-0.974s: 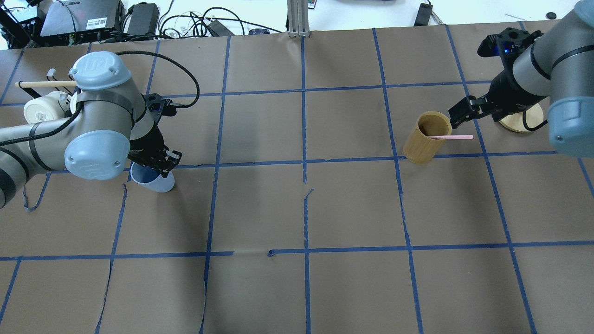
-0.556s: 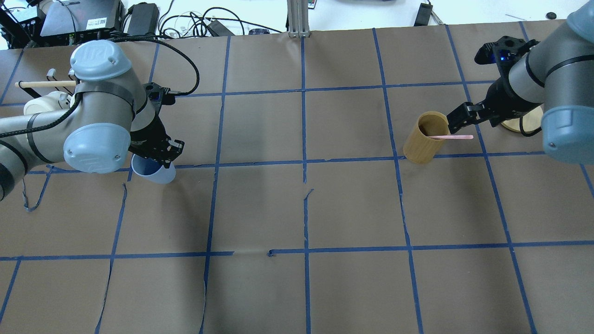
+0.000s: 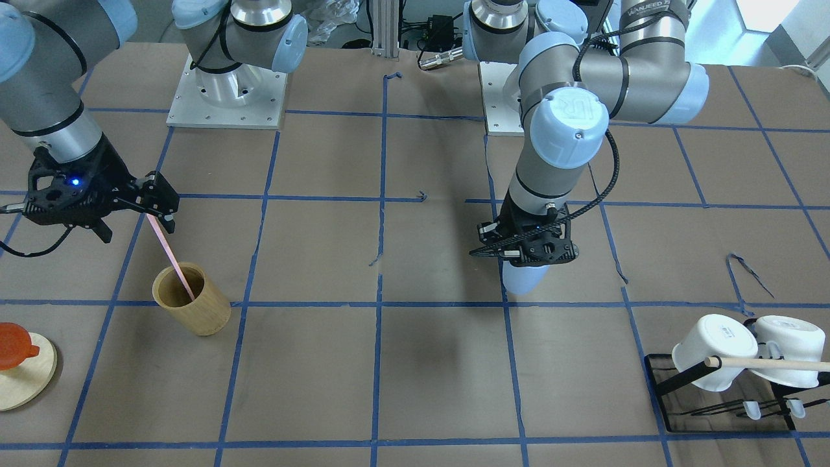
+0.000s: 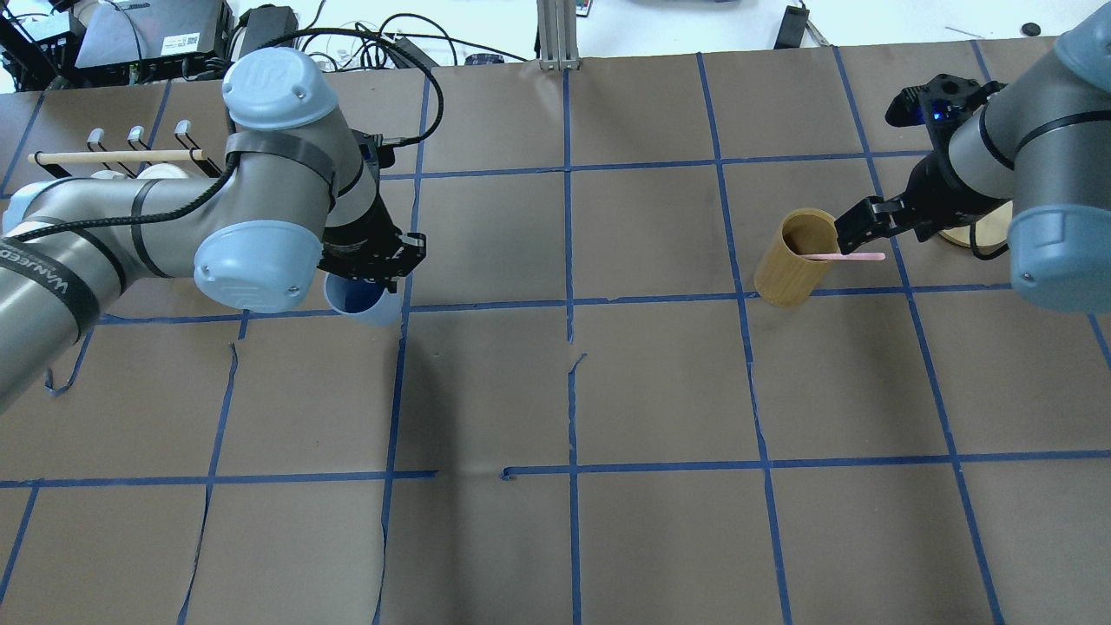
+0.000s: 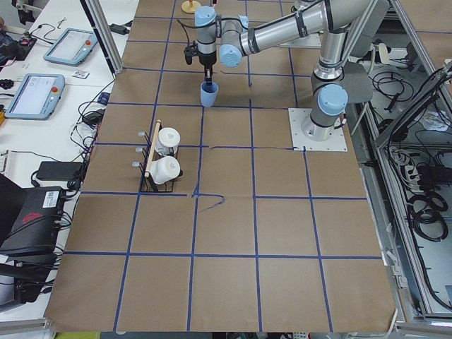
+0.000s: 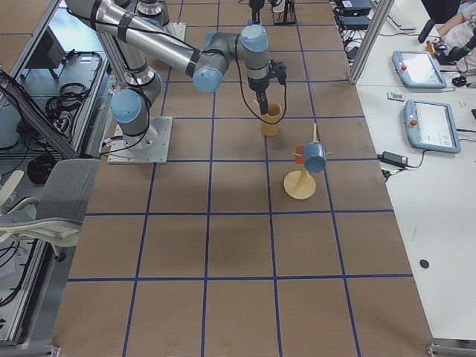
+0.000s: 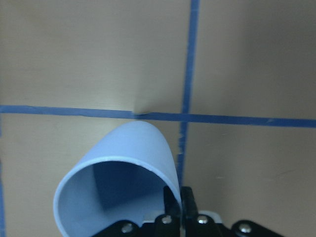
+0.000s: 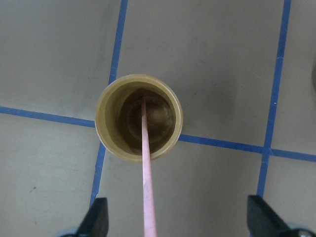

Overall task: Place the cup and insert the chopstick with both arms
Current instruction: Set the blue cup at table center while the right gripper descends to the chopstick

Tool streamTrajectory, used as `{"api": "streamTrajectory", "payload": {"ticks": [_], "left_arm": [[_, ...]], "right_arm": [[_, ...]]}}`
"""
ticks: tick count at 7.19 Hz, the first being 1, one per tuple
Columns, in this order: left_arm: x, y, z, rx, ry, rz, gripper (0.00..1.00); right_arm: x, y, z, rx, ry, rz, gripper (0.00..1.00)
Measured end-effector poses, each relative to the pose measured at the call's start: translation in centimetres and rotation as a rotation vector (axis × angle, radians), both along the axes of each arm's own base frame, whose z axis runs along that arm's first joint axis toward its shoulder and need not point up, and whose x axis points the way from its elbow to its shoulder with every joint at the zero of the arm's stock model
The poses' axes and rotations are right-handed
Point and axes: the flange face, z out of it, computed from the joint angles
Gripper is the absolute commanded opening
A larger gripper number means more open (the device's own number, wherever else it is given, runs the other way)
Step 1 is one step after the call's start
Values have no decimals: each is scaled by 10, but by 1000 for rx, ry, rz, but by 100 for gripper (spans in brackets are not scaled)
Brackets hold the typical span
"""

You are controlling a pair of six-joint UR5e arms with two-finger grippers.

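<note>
My left gripper is shut on the rim of the light blue cup and holds it off the table, left of centre. The left wrist view shows the fingers pinching the cup wall. The cup hangs below the gripper in the front view. The pale pink chopstick leans in the tan bamboo cylinder. My right gripper is open above it. In the right wrist view its fingers stand wide on either side of the chopstick, not touching it.
A black rack with white mugs and a wooden rod stands at the far left of the table. A round wooden stand with an orange piece is beyond the bamboo cylinder. Blue tape lines grid the brown paper.
My left arm has carried the blue cup to the right, toward the table's middle. My right gripper has shifted slightly closer over the bamboo cylinder; the chopstick has not moved.
</note>
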Motion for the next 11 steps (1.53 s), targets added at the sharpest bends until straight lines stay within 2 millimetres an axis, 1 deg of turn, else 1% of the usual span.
{"api": "streamTrajectory", "payload": {"ticks": [2, 3, 4, 5, 6, 8, 9, 10, 11], "left_arm": [[-64, 20, 2, 0, 35, 44, 0], [-93, 34, -2, 15, 36, 39, 0], [-115, 47, -8, 36, 43, 20, 0], [-133, 58, -15, 64, 57, -3, 0], [-144, 65, -21, 86, 63, -19, 0], [-150, 70, -32, 118, 58, -34, 0], [-151, 70, -37, 130, 55, -39, 60], [-151, 69, -41, 139, 52, -39, 94], [-152, 69, -42, 141, 51, -38, 100]], "right_arm": [[0, 0, -1, -1, 4, 0, 100], [0, 1, -1, 0, 5, 0, 100], [-1, 1, -2, 2, 5, 0, 100], [-1, 1, -3, 4, 1, -1, 100], [1, 3, -5, 6, -6, 0, 100], [4, 9, -11, 16, -13, 9, 100], [5, 11, -14, 21, -15, 16, 94], [5, 13, -16, 23, -16, 20, 89], [6, 14, -17, 26, -17, 23, 85]]}}
